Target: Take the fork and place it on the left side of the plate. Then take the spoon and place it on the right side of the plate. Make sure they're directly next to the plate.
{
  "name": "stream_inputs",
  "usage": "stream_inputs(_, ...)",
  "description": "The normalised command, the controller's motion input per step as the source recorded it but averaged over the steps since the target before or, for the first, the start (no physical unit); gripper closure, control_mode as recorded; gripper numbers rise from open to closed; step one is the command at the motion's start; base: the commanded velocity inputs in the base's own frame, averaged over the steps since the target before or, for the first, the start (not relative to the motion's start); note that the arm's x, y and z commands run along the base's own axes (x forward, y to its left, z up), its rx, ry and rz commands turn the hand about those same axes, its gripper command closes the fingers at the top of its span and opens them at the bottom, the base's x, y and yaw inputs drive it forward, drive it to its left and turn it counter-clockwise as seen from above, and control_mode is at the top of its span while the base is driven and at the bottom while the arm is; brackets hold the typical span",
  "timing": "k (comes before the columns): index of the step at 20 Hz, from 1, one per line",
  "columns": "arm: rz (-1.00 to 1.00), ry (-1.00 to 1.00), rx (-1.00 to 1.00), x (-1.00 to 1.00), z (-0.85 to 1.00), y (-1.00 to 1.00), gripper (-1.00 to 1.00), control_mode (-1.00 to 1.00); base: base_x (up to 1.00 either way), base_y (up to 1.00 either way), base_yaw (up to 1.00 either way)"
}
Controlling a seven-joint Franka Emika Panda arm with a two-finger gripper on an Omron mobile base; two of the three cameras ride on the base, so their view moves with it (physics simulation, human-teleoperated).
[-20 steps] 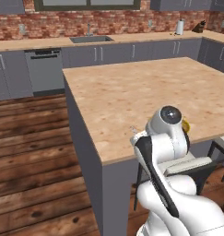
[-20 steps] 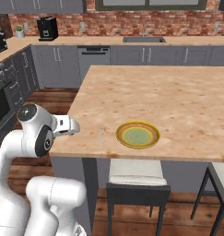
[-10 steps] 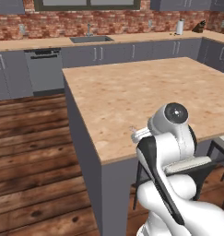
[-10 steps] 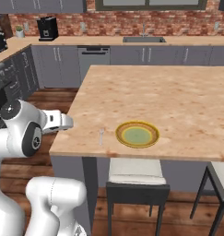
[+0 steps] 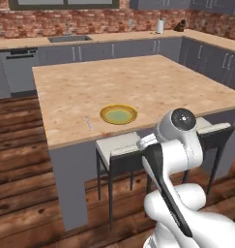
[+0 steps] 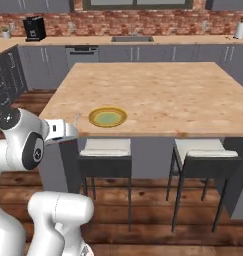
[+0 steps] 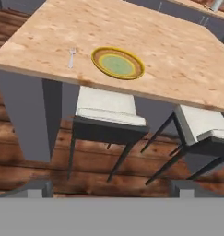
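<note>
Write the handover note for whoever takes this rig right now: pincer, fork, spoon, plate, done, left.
Pincer: open, empty, off the island's near edge, looking down at it.
Plate: on the island near its front edge, above a stool.
Fork: flat on the island to the plate's left, with a clear gap between them.
Spoon: I can't spot it.
Done: fork placed on the plate's left side.
Left: find spoon, set it on the right.

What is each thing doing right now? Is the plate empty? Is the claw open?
plate: flat on the island counter, nothing on it.
fork: lying flat on the counter left of the plate, a gap between them.
claw: open, holding nothing, away from the counter.
two stools: tucked under the counter edge, seats bare.
</note>
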Motion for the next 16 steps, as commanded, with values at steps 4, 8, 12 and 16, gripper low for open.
stream_inputs(4, 0.00, 0.00, 0.00, 0.00, 0.00, 0.00, -1.00, 1.00, -0.82, -1.00, -0.06)
stream_inputs(8, 0.00, 0.00, 0.00, 0.00, 0.00, 0.00, -1.00, 1.00, -0.50, -1.00, -0.04)
stream_inputs(12, 0.00, 0.00, 0.00, 0.00, 0.00, 0.00, -1.00, 1.00, -0.05, -1.00, -0.01)
stream_inputs(16, 0.00, 0.00, 0.00, 0.00, 0.00, 0.00, -1.00, 1.00, 0.09, -1.00, 0.00)
